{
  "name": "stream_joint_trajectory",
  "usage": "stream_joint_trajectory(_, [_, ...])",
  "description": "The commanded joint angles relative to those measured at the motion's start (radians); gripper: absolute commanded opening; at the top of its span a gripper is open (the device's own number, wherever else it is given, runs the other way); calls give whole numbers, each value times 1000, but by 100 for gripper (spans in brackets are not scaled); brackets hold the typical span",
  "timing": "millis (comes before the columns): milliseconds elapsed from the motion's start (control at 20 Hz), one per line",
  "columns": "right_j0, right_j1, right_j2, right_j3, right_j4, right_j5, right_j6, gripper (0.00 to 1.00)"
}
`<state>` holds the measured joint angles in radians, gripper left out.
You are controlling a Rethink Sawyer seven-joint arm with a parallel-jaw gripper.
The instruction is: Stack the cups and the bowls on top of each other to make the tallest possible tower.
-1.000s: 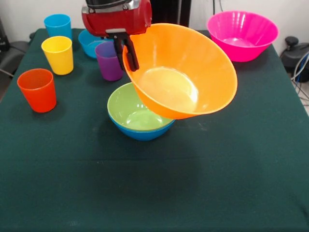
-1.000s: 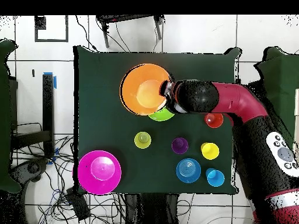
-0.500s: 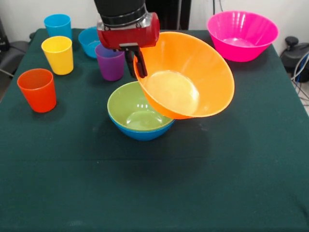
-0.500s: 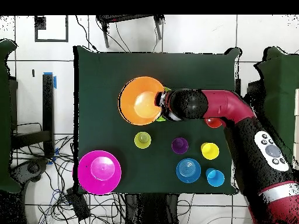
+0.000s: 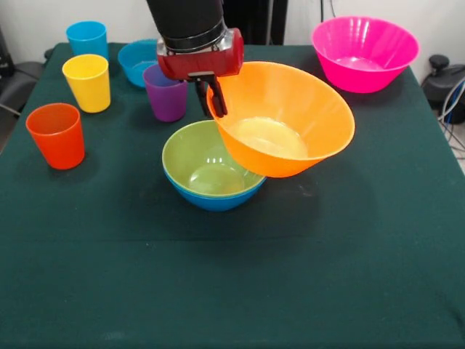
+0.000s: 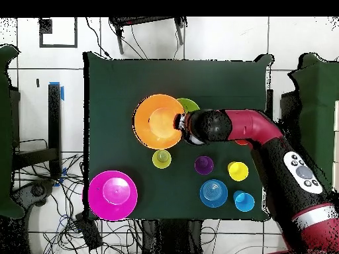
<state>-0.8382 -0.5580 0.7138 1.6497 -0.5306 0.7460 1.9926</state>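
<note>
From the left in the front view, I see the green translucent plastic bowl (image 5: 207, 163) nested in the medium blue bowl (image 5: 214, 200) on the dark green table (image 5: 290, 276). My gripper (image 5: 212, 94) is clenched on the left rim of the large orange-yellow translucent bowl (image 5: 290, 116), hanging tilted and offset right. I should level it, centre it over the green bowl, then lower before releasing.

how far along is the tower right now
Early. Done: the green bowl sits nested in the blue bowl. In hand: the gripper holds the orange bowl by its rim, tilted above them. Left: the pink bowl and the cups, all unstacked.
</note>
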Motion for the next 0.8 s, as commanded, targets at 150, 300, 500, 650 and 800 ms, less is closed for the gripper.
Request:
stream_joint_trajectory(150, [-61, 43, 75, 27, -43, 32, -293, 0])
stream_joint_trajectory(300, [-96, 57, 99, 14, -34, 58, -317, 0])
stream_joint_trajectory(500, [-142, 68, 137, -4, -13, 105, -353, 0])
stream_joint_trajectory(650, [-158, 81, 157, -44, -10, 138, -378, 0])
stream_joint_trajectory(800, [-174, 103, 175, -110, 1, 206, -431, 0])
